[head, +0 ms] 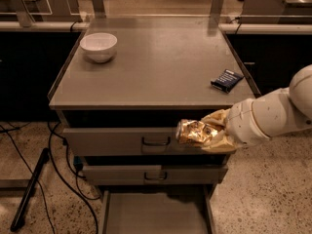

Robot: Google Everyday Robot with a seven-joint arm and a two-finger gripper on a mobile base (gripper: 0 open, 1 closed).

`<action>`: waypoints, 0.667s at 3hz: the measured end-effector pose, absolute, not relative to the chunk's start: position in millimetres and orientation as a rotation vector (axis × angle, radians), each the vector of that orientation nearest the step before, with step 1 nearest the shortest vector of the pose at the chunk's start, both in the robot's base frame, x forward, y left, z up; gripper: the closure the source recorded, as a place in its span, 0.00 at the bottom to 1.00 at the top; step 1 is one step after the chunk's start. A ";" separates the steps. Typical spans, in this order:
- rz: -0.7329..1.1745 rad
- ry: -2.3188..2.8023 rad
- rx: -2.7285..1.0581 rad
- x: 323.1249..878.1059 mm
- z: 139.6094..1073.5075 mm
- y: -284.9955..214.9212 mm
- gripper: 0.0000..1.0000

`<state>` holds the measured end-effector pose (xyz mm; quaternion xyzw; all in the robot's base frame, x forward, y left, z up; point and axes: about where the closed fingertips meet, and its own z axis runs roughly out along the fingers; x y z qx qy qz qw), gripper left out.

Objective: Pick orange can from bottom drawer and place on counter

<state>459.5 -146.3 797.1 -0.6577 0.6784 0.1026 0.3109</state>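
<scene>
My gripper (207, 133) comes in from the right on a white arm and is shut on the orange can (194, 131). The can lies sideways with its shiny metal end to the left. It hangs in front of the top drawer's front, just below the counter's front edge. The counter (156, 62) is a broad grey metal top. The bottom drawer (157, 213) is pulled out at the bottom of the view, and its bare floor shows.
A white bowl (98, 46) stands at the counter's back left. A dark blue flat packet (226, 80) lies near the counter's right rim. Two drawers with loop handles (156, 141) are closed. Black cables and a dark rod (29, 194) lie on the floor at left.
</scene>
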 end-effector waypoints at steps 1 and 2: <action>0.195 1.817 -1.717 500.9 828.8 -146.9 1.00; 0.155 1.812 -1.719 534.2 850.7 -141.4 1.00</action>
